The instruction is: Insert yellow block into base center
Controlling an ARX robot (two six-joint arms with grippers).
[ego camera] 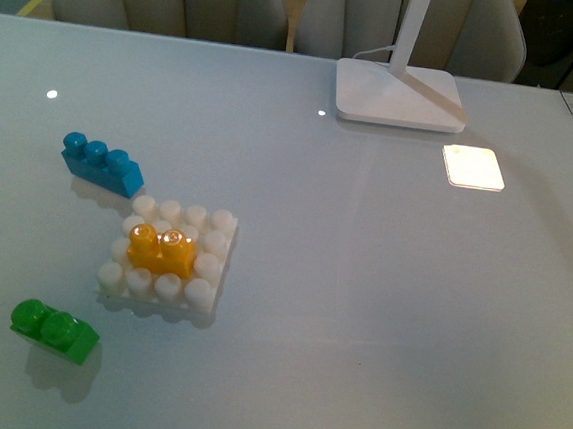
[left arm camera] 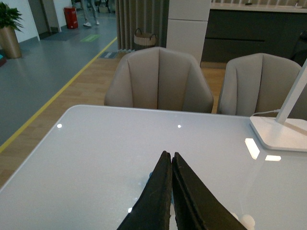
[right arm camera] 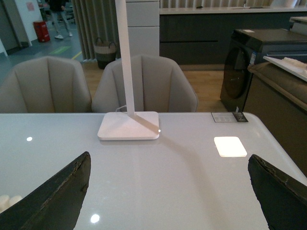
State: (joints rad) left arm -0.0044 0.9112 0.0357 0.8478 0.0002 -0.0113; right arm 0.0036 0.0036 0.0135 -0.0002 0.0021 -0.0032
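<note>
Yellow block (ego camera: 161, 249) seated on the centre studs of the base (ego camera: 170, 256), apart from both sets of fingers. Left fingers (left arm camera: 171, 160) clenched together, empty; right fingers (right arm camera: 67, 184) spread wide above the worktop (ego camera: 361, 281), empty

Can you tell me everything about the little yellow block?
The yellow block is a small orange-yellow toy brick that looks like shiny, slightly see-through plastic. It has two round studs on top, side by side, each catching a spot of light. It sits upright in the middle of the white studded base, with white studs showing all around it. Nothing else touches it: no gripper is near it in the front view. The blue brick and green brick lie apart from it on the table.
</note>
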